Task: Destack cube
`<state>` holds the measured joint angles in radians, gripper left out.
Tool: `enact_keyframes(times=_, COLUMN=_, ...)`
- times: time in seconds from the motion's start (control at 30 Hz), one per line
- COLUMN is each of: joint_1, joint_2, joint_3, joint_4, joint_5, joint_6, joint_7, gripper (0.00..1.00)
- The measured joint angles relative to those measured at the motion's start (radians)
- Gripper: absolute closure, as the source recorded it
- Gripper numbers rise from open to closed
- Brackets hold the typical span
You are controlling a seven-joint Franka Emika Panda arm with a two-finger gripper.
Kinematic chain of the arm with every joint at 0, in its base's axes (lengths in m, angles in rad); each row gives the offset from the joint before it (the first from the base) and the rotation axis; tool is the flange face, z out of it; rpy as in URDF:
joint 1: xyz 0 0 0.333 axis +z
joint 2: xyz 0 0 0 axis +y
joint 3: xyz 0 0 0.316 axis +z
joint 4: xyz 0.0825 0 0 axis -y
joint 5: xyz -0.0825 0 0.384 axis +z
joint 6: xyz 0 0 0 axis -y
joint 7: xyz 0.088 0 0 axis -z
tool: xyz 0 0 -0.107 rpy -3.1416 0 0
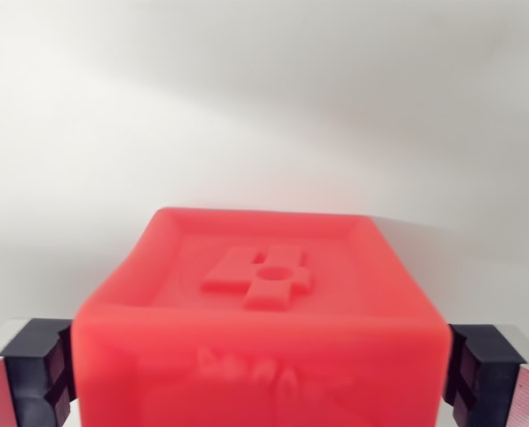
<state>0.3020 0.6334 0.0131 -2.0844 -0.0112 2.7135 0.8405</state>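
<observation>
Gripper point(262, 374) fingers point(40, 369) stand off both flanks of the red cube point(260, 311), so we read our jaws as open around it, spread wider than the block itself. It fills the lower middle of the wrist view, its recessed top face with a raised emblem point(260, 276) turned up toward us. Whatever lies underneath is hidden, so we cannot tell whether it has left the stack. Beyond it we see only a pale, plain surface point(264, 107). We should back away, leave the cube where it stands, and avoid tilting.
</observation>
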Motion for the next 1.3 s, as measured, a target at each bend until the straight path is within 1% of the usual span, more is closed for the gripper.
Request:
enact_keyframes(times=0.23, joint_1=0.000, joint_2=-0.013, joint_3=0.000, joint_4=-0.003, joint_5=0.000, joint_6=-0.007, joint_7=0.000, gripper=0.00)
enact_keyframes(times=0.5, joint_1=0.000, joint_2=-0.054, joint_3=0.000, joint_4=-0.014, joint_5=0.000, joint_6=-0.035, joint_7=0.000, gripper=0.00)
enact_keyframes(times=0.8, joint_1=0.000, joint_2=-0.114, joint_3=0.000, joint_4=-0.030, joint_5=0.000, joint_6=-0.080, joint_7=0.000, gripper=0.00)
enact_keyframes(times=1.3, joint_1=0.000, joint_2=-0.243, joint_3=0.001, joint_4=-0.044, joint_5=0.001, joint_6=-0.192, joint_7=-0.001, gripper=0.00)
